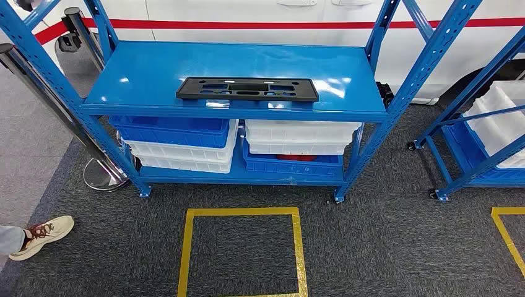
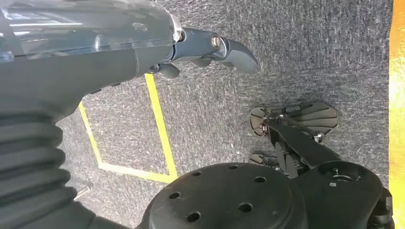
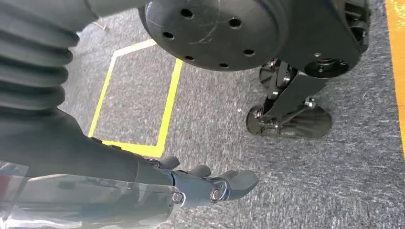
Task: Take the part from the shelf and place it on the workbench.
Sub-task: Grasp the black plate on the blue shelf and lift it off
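Observation:
A flat black plastic part (image 1: 247,89) with several cut-outs lies lengthwise on the top board of the blue shelf (image 1: 148,74), near its front edge. My left hand (image 2: 210,50) hangs at my side over the grey carpet, fingers loosely extended, holding nothing. My right hand (image 3: 210,183) hangs the same way over the carpet, with nothing in it.
Blue and white bins (image 1: 179,142) fill the shelf's lower level. A yellow taped square (image 1: 241,250) marks the carpet in front of the shelf. A second blue rack (image 1: 489,124) with white bins stands at the right. A person's shoe (image 1: 40,235) is at the left, near a stanchion base (image 1: 102,173).

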{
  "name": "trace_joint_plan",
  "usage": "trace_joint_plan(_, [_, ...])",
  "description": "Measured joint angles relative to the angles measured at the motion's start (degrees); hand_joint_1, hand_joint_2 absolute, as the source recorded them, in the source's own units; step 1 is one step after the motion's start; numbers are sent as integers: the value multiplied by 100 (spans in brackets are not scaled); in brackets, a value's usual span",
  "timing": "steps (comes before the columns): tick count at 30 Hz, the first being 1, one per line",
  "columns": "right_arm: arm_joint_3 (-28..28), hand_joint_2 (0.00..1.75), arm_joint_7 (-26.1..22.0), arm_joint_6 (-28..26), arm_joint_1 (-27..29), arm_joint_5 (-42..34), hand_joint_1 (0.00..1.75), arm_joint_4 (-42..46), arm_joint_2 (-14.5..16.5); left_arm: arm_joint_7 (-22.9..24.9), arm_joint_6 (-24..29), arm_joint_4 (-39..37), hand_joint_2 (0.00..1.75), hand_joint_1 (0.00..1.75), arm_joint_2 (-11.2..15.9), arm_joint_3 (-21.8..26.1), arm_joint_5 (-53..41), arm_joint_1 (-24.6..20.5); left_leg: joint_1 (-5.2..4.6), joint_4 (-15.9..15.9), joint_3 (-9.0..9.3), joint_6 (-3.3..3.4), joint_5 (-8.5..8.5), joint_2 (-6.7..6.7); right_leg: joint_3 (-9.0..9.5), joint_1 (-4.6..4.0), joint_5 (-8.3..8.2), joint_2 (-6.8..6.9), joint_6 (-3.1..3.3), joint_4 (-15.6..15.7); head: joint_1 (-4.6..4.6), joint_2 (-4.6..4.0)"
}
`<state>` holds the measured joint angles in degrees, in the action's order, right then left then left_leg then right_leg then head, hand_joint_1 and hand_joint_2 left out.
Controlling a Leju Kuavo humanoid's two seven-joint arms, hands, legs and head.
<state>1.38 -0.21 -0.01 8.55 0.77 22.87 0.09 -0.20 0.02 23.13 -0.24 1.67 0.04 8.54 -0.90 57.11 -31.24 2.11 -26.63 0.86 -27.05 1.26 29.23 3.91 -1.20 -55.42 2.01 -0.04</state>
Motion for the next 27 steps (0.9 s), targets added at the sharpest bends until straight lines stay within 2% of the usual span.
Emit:
trace_joint_plan(6, [370, 175, -1, 30, -122, 530, 0, -55, 5, -157, 73, -25, 175, 0, 2, 168, -20, -84, 0, 0, 2, 1, 0, 0, 4, 0, -1, 0, -1, 3, 0, 0])
trace_joint_plan(27, [2805, 175, -7, 307, -762, 4229, 0, -592, 356, -1237, 465, -514, 175, 0, 0, 1413, -202, -620, 0, 0, 3, 2, 0, 0, 7, 1, -1, 0, -2, 4, 0, 0])
